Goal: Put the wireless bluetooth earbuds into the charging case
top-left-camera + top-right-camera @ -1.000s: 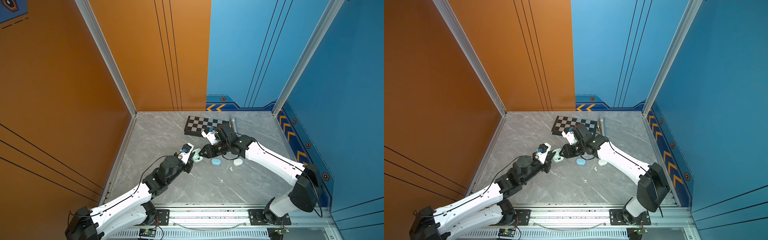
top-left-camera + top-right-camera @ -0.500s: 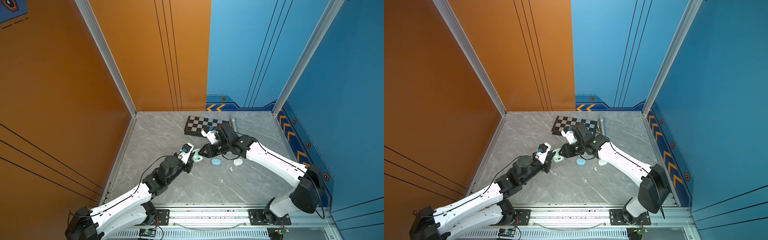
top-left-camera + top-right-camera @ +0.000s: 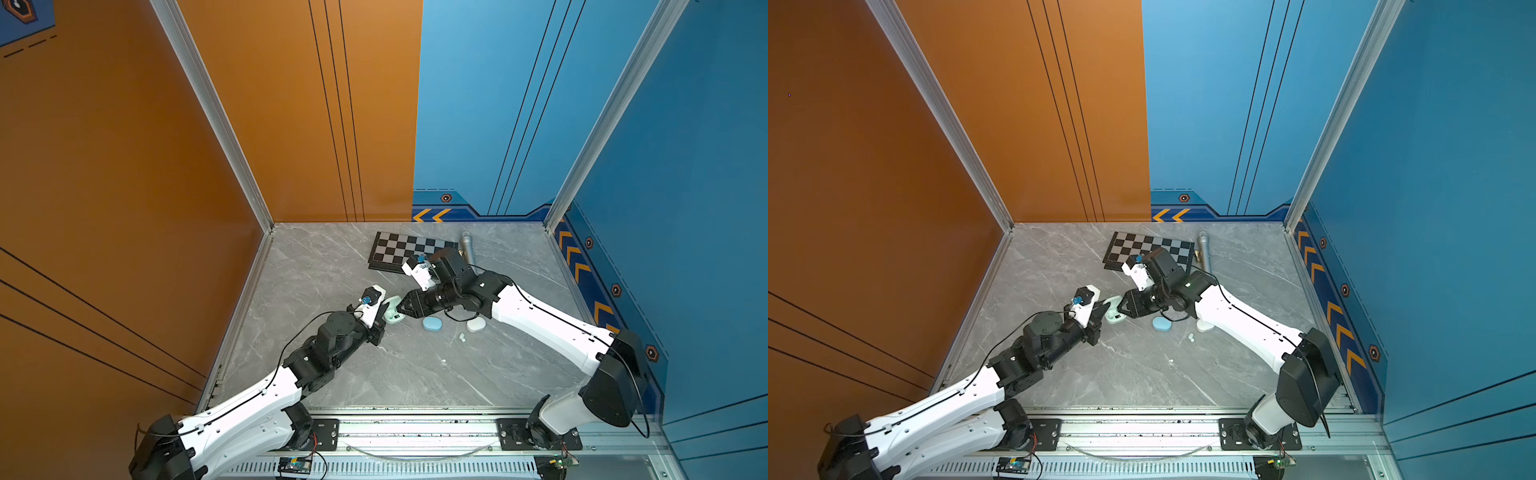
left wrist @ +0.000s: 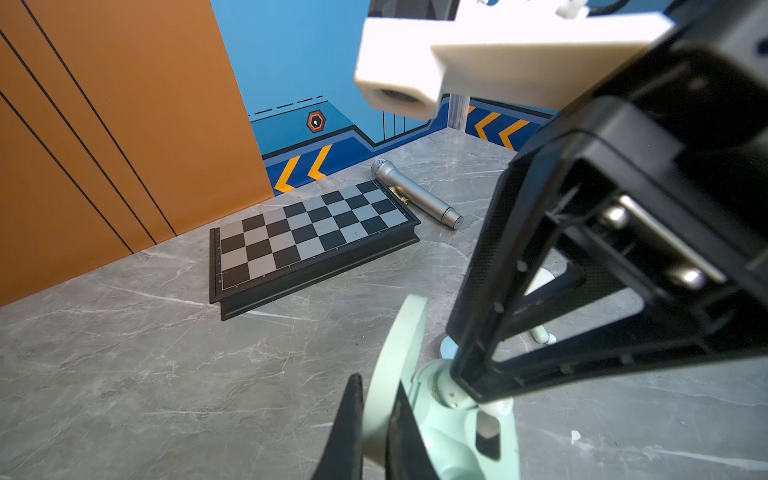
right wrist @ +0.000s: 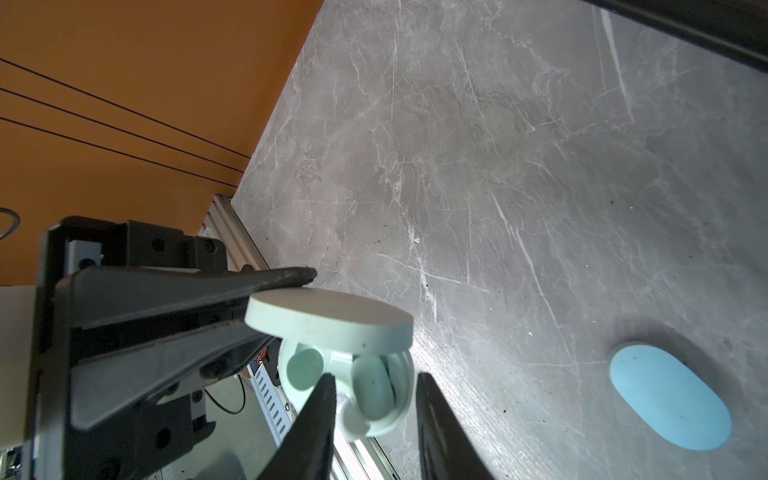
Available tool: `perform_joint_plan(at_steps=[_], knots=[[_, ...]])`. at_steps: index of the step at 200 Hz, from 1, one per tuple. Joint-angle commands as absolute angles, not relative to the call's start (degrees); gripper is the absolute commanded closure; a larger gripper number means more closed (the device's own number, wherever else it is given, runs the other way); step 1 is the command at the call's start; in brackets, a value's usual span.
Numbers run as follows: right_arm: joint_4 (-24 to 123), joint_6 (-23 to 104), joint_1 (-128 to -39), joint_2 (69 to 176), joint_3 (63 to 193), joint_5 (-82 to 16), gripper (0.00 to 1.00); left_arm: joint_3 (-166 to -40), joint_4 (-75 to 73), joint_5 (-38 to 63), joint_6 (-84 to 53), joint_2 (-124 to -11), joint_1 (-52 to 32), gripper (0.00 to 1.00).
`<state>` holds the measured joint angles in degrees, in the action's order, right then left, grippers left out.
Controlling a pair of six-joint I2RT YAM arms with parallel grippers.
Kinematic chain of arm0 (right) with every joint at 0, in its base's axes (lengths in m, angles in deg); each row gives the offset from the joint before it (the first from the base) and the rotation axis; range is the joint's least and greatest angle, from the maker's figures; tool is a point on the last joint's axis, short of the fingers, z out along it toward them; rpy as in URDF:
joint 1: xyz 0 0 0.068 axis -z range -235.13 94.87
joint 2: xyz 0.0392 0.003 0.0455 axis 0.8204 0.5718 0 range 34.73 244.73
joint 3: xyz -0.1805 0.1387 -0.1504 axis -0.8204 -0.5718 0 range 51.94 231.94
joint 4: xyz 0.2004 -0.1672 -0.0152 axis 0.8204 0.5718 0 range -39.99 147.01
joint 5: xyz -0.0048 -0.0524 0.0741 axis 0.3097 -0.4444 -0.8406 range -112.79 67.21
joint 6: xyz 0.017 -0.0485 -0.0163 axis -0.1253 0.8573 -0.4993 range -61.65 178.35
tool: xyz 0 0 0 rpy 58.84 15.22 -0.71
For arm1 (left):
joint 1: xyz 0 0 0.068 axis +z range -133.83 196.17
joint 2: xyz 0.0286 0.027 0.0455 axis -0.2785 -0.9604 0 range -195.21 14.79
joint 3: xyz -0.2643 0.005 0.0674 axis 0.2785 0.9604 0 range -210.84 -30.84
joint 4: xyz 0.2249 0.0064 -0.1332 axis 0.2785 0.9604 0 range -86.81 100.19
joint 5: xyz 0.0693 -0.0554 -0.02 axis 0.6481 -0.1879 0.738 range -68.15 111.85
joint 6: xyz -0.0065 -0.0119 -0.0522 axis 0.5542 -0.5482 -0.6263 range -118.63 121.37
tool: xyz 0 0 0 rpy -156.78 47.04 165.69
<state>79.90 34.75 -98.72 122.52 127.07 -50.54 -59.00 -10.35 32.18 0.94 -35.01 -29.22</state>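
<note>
1. Earbuds (image 5: 372, 384) of the mint pair both appear seated in the open mint case (image 5: 397, 409), which lies between my two arms.
2. My right hand (image 5: 376, 376) has just widened. Its fingers now stand spread on either side of the second bud, seemingly off it.
3. My left hand (image 4: 377, 384) pinches the lid (image 5: 332, 316), holding it up.
4. I judge this pair done; the white buds (image 3: 461, 337) wait on the surface (image 3: 415, 374).
</note>
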Motion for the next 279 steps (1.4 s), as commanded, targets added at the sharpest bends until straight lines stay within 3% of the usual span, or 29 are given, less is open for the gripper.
perform_joint_plan(at_steps=[1,57,161,279], knots=[[82.3,36.9,-99.5,122.6,126.6,-48.7,0.62,-58.9,-11.8,32.7,0.6,-34.2,-28.7,1.0],[82.8,37.7,-100.5,123.6,127.0,-47.7,0.6,-59.1,-11.8,32.7,0.7,-34.3,-28.7,1.0],[82.8,38.8,-99.5,125.8,130.3,-48.7,0.76,-58.7,-11.8,32.7,0.6,-33.8,-28.7,1.0],[81.1,40.3,-99.6,122.4,129.8,-48.5,0.87,-58.7,-11.6,33.9,-0.5,-34.7,-28.5,1.0]])
